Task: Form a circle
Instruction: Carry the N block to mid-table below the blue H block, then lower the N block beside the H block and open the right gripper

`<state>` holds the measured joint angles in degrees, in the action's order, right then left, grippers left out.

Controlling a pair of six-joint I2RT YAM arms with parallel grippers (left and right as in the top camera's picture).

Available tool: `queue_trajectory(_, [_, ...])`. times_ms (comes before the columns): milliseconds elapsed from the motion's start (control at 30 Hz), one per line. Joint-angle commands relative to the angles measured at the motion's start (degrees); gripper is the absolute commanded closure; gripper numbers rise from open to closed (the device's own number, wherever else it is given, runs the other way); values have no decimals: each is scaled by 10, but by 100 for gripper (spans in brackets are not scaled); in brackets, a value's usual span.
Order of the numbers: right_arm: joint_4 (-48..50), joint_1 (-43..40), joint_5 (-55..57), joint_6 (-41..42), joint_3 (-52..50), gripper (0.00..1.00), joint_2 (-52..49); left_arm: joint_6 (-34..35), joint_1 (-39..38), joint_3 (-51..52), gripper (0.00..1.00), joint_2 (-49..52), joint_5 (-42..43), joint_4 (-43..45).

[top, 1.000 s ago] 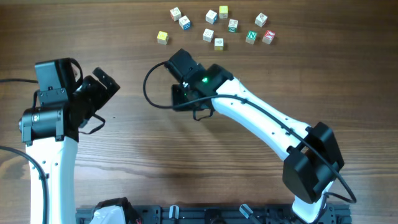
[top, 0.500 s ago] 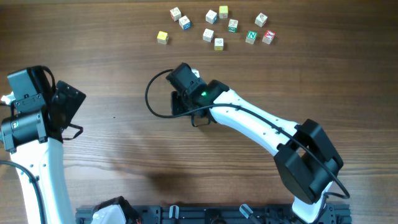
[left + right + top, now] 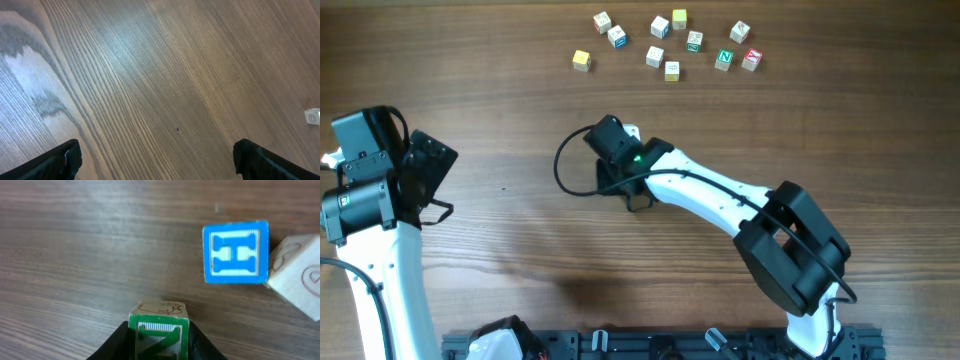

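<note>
- Left gripper (image 3: 156, 150) – stands over the left side of the desk (image 3: 520, 280), jaws spread wide, nothing between them; bare wood below it and one small cube (image 3: 312, 116) at the right margin of its own view
- Right gripper (image 3: 159, 347) – reaches to about the middle of the desk, fingers closed on the green N cube (image 3: 159, 330) by two opposite sides; whether that cube rests on the wood or hangs just above it cannot be told
- Circle (image 3: 280, 275) – not seen whole; from above the right wrist hides that spot, and its own camera shows only two members, the blue H cube (image 3: 235, 252) and a cream cube (image 3: 297, 280) just beside it on the right, faces meeting at an angle
- The N cube sits apart from the H cube, nearer the camera and to its left
- Loose cubes (image 3: 672, 69) lie scattered along the far edge, centre to right, well apart from the work
- Step judged in hand: adding the N cube to the ring next to the H cube
- Recommended: bring it in low and square, turn it slightly to carry the curve on, and stop on contact so the H cube is not pushed out of line
- Release only once it is seated flat, then lift straight up
</note>
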<state>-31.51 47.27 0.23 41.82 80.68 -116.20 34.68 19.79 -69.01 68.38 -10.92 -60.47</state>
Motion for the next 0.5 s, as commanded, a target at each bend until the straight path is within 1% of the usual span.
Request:
queue_trajectory(0, [7,6,35,2,-5,69,-7,7,3,-4,0,-3,-11,-1])
queue_trajectory(100, [6,6,59,-2,-5,69,-10,7,3,-4,0,-3,-11,-1])
queue_trajectory(167, [6,6,74,-21,-5,69,-14,7,3,-4,0,-3,-11,-1])
queue_trajectory(367, [6,6,75,-28,-5,69,-29,7,3,-4,0,-3,-11,-1])
queue_trajectory(433, [6,6,75,-28,-5,67,-29,7,3,-4,0,-3,-11,-1])
queue_trajectory(467, [6,6,75,-28,-5,65,-29,7,3,-4,0,-3,-11,-1])
